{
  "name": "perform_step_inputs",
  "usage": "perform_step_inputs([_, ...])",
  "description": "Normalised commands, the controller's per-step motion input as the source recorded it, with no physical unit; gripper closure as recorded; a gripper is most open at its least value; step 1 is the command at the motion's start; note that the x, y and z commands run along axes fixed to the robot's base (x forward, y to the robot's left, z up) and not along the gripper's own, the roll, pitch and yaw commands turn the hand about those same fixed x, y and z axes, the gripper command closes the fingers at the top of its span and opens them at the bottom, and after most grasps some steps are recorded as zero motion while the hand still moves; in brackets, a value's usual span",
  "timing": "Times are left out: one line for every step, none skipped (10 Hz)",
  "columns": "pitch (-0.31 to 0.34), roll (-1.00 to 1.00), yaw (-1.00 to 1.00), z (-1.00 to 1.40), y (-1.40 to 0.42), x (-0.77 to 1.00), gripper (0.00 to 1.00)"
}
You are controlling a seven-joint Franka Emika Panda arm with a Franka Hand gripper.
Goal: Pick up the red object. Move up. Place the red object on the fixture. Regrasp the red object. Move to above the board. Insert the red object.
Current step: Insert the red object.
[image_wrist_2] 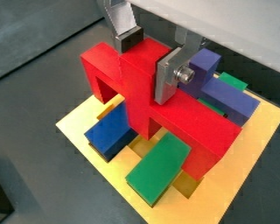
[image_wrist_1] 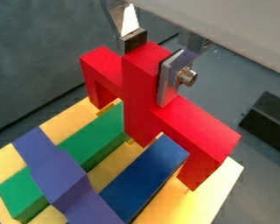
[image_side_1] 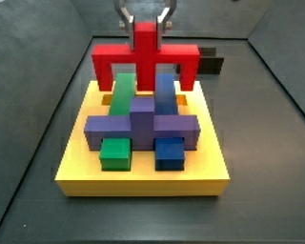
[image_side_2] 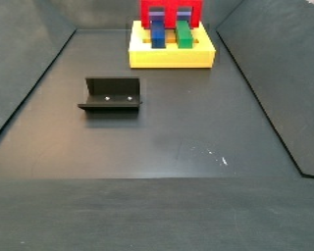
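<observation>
My gripper (image_wrist_1: 150, 57) is shut on the central stem of the red object (image_wrist_1: 143, 96), stem up and legs pointing down. In both wrist views a dark pad and a silver plate clamp the stem on opposite sides. The red object (image_side_1: 145, 57) hangs at the far end of the yellow board (image_side_1: 142, 176), its legs straddling the green bar (image_side_1: 121, 95) and blue bar (image_side_1: 164, 95). Whether the legs touch the board I cannot tell. The gripper (image_side_1: 145, 19) shows above it in a side view. The black fixture (image_side_2: 111, 96) stands empty on the floor, away from the board (image_side_2: 173, 57).
A purple cross-shaped block (image_side_1: 142, 127) sits mid-board, with the near ends of the green bar and blue bar sticking out from under it. Dark walls surround the grey floor (image_side_2: 186, 147). The black fixture (image_side_1: 209, 63) shows behind the board.
</observation>
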Motion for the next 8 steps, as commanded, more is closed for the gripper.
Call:
perform_step_inputs([0.0,0.1,0.13,-0.27,0.01,0.0,1.0])
perform_step_inputs([0.0,0.07,0.11,-0.2,0.1,0.11,1.0])
perform_step_inputs([0.0,0.09,0.04,-0.24,0.13,0.05,1.0])
perform_step_inputs([0.0,0.09,0.0,-0.31,0.14,0.0,1.0])
perform_step_inputs([0.0,0.06,0.0,-0.3,0.09,0.0,1.0])
perform_step_inputs([-0.026,0.0,0.0,-0.3,0.0,0.0,1.0])
perform_step_inputs([-0.044,-0.04,0.0,-0.3,-0.03,0.01,1.0])
perform_step_inputs([-0.039,-0.16,0.0,-0.15,-0.01,0.0,1.0])
